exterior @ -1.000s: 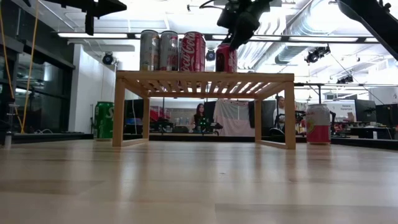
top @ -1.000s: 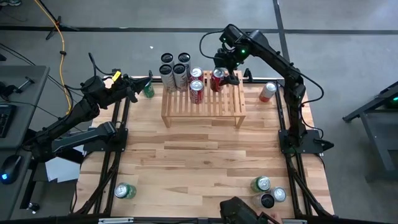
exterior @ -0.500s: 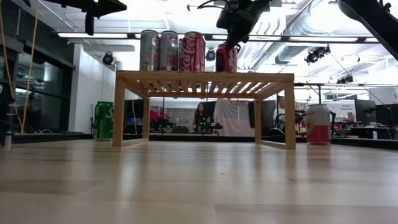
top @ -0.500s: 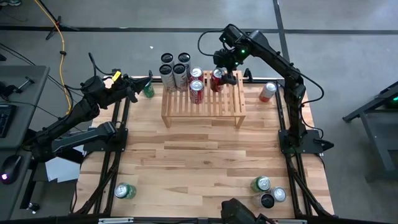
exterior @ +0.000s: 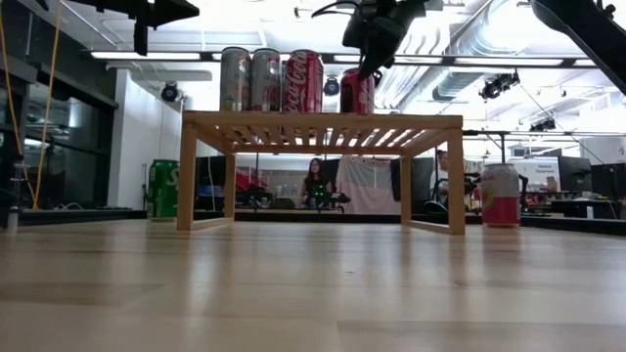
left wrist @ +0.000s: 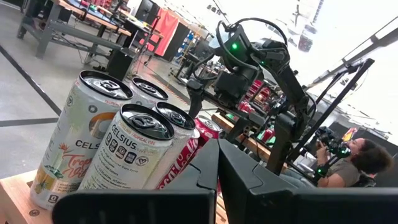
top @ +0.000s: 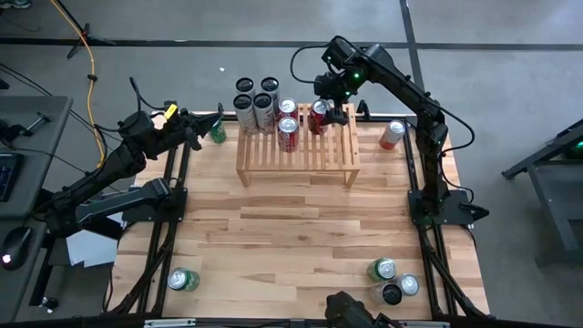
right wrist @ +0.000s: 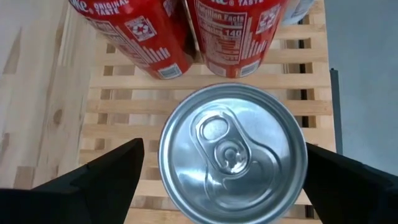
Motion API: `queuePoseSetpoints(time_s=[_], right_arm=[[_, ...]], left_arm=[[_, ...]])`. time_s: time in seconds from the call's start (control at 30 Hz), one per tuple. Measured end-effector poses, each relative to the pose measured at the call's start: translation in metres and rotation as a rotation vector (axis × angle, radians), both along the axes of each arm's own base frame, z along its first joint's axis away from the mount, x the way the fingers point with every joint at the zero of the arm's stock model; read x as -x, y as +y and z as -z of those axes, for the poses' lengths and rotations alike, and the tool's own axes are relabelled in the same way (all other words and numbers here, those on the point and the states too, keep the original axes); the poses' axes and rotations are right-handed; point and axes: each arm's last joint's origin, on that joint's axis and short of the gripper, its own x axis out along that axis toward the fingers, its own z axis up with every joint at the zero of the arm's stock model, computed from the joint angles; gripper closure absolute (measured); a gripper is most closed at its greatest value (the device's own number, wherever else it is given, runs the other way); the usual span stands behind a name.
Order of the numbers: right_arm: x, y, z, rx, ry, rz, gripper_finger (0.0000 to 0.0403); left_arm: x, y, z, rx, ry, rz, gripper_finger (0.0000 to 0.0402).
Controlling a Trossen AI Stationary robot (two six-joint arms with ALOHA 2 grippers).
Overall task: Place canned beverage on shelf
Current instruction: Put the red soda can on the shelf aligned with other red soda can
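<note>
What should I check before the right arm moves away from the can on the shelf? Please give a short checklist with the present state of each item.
1. Red can stands upright on the shelf: ok.
2. Right gripper is open, its fingers spread on both sides of the can: ok.
3. Fingers are clear of the can's sides: not sure in the right wrist view, a gap shows only on the left side.
4. Can rests fully on the slats, not over an edge: ok.
5. Neighbouring red cans are apart from the placed can: ok.
6. Left gripper is shut and waits at the table's left edge, away from the shelf: ok.
</note>
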Motion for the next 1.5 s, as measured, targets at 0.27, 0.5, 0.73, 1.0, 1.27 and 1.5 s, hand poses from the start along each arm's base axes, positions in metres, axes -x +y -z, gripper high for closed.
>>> queuePoseSetpoints(time_s=[0.27,0.5,0.73,1.0,1.27,1.5], right_arm=[[0.0,0.002,0.001,0.016,0.035,0.016,0.0069],[-0.006,0.006,0.0,0.031,0.016,0.024,0.0123],[-0.009,-0.007,-0.022,0.239,-0.057,0.248,0.0123],[-0.012,-0.02,-0.028,0.161,-0.184,0.446,0.0123],[-0.023,-0.023,-0.025,0.038,-0.276,0.571,0.0123],[-0.038,-0.025,-0.009,-0.004,-0.251,0.658,0.0123]], left_arm=[[0.0,0.0,0.0,-0.005,0.003,0.002,0.0401],[0.0,0.0,0.0,-0.006,0.004,0.002,0.0401],[0.0,0.0,0.0,-0.006,0.004,0.002,0.0401],[0.0,0.0,0.0,-0.011,0.007,0.001,0.0401],[0.0,0.0,0.0,-0.007,0.004,0.002,0.0401],[0.0,0.0,0.0,-0.006,0.004,0.002,0.0401]])
